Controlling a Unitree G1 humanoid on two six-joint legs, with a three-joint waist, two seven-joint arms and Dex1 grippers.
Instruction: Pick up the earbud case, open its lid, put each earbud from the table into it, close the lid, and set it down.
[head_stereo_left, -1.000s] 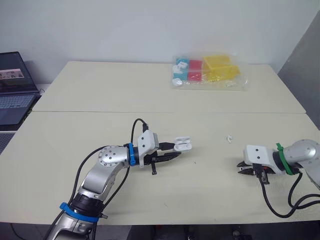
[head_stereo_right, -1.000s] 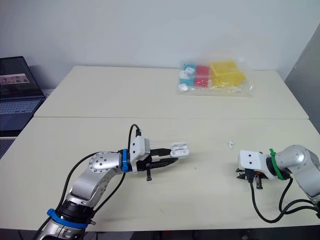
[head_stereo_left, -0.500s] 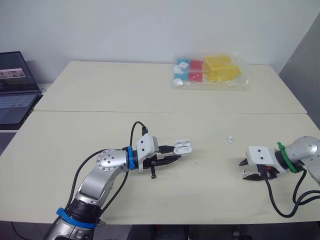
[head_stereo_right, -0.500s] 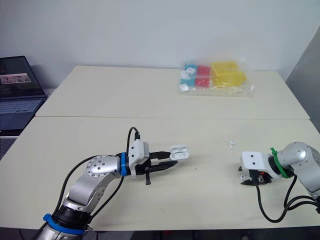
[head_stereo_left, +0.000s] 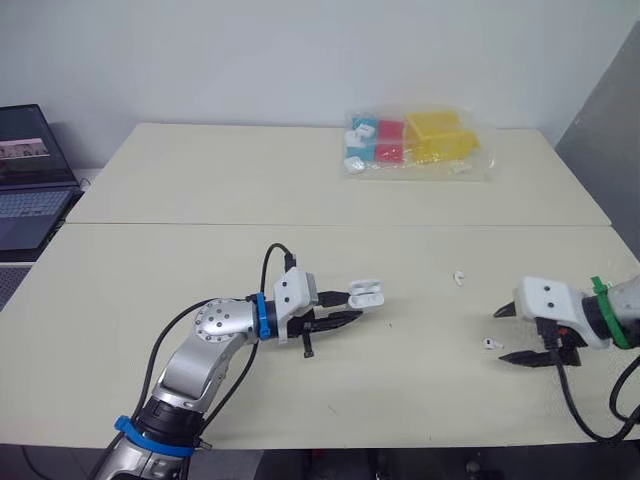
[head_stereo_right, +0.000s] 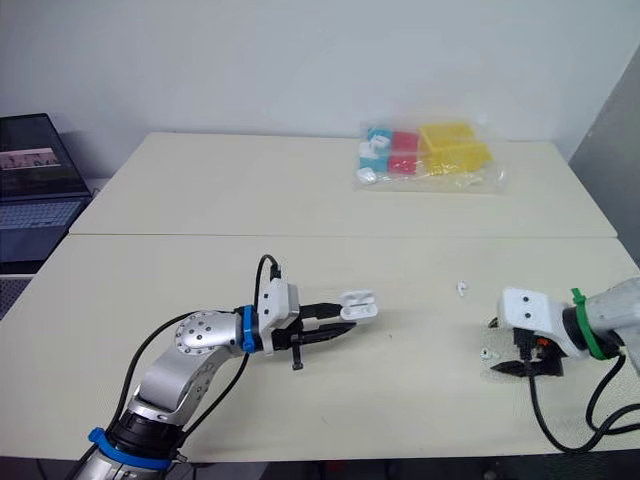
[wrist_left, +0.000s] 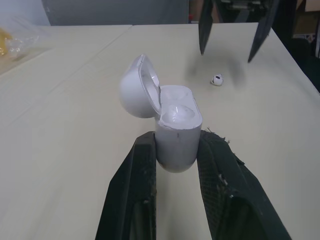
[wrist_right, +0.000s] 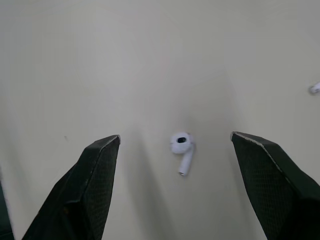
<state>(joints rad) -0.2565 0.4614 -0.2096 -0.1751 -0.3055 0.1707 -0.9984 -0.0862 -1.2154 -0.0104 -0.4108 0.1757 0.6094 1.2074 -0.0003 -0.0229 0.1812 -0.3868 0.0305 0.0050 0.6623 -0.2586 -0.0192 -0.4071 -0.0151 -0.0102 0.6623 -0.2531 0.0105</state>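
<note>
Picking now: the first earbud, judged from the lid already up and both earbuds lying on the table (head_stereo_left: 200, 190).
Left gripper: the left gripper (head_stereo_left: 352, 303), at frame centre, is clamped on the lower body of the earbud case (wrist_left: 177, 135), holding it just above the table.
Case: its lid (wrist_left: 136, 87) is hinged back and the two seats look empty.
Right gripper: the right gripper (head_stereo_left: 500, 336), at lower right of the frame, has its fingers spread wide, low over the table.
Near earbud: the near earbud (wrist_right: 182, 147) lies flat, in line with the gap between those fingers and just ahead of their tips, touching neither.
Far earbud: the far earbud (head_stereo_left: 458, 277) lies up and left of the right gripper, between it and the case.
Doing it well: ease forward until the bud sits squarely between the pads, then close gently across the bulb rather than the thin stem; a small, smooth piece like this probably skids if nudged by one finger first.
Case hand: keep the opening level and facing the incoming arm.
Count: one case, two earbuds, two grippers.
Also: one bag of coloured blocks (head_stereo_left: 415, 145) at upper centre-right; one laptop (head_stereo_left: 25, 180) at the left edge.
</note>
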